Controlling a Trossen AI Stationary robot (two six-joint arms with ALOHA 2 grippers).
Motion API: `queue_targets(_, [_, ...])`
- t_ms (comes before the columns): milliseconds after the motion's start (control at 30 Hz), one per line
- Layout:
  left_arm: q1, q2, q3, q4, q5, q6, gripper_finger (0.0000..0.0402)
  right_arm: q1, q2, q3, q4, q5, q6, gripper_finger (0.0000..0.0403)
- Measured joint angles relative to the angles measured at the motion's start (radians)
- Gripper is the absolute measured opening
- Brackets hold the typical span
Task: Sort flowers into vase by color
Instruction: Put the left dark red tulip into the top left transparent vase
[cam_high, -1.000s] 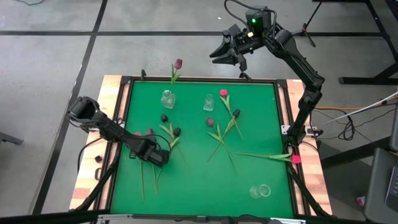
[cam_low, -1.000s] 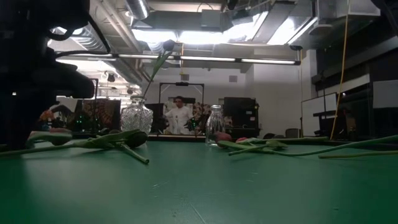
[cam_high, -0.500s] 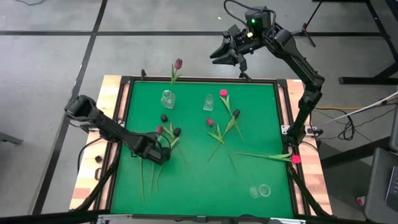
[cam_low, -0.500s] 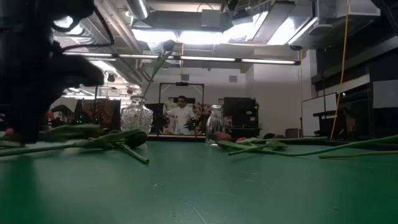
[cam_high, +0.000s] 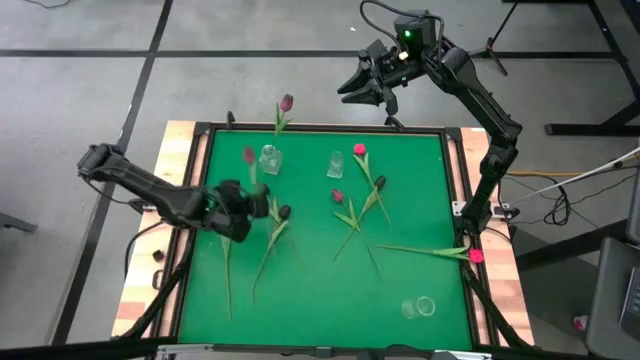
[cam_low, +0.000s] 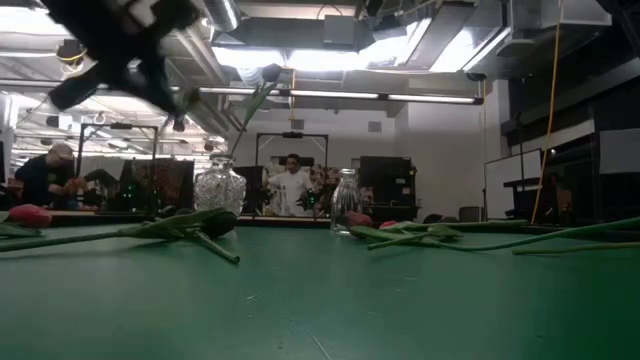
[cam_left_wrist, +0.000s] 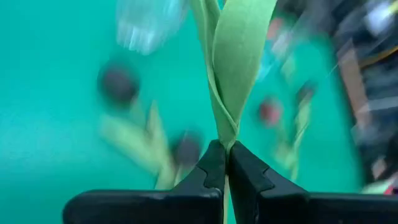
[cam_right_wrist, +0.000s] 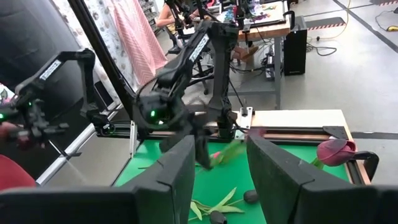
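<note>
My left gripper (cam_high: 256, 204) hangs above the green mat's left part, shut on a pink-headed flower (cam_high: 248, 156) whose head points at the round glass vase (cam_high: 269, 158). That vase holds a dark red flower (cam_high: 286, 102). A second, narrower vase (cam_high: 336, 163) stands to its right. More flowers lie flat on the mat: dark heads (cam_high: 284, 211), a pink one (cam_high: 359, 150), another pink one (cam_high: 477, 256). My right gripper (cam_high: 368, 92) waits open, high beyond the far edge. My left gripper pinches the flower's green stem (cam_left_wrist: 224, 135) between its two fingers, just below where the leaves wrap it. The fingers lie across the stem and slant downward, toward the far side. The flower is lifted, its head and leaves reaching out past the fingertips; its lower end is hidden.
A clear glass (cam_high: 420, 306) lies on its side near the front right corner. Loose stems (cam_high: 228, 280) stretch toward the near edge at the left. A black rim (cam_high: 178, 170) frames the mat. People sit and stand in the room behind the table (cam_low: 290, 185).
My left gripper has shut on the pink flower's stem, risen off the mat and tipped from pointing down to slanting forward. The flower has come up with it, its head swinging toward the round vase at the far left.
</note>
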Motion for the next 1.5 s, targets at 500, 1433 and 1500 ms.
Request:
queue_targets(500, [0.198,-0.086,0.0,0.405,-0.483,0.948,0.0001,-0.001,0.0,0.0,-0.002,0.01,-0.001,0.0147])
queue_targets(1433, [0.54,-0.087,0.001,1.006,-0.161,1.752,0.0001,-0.001,0.0,0.0,-0.002,0.011,0.0,0.0147])
queue_targets(1500, [0.558,-0.086,-0.001,1.009,-0.135,1.772,0.0001,-0.001,0.0,0.0,-0.002,0.011,0.0,0.0147])
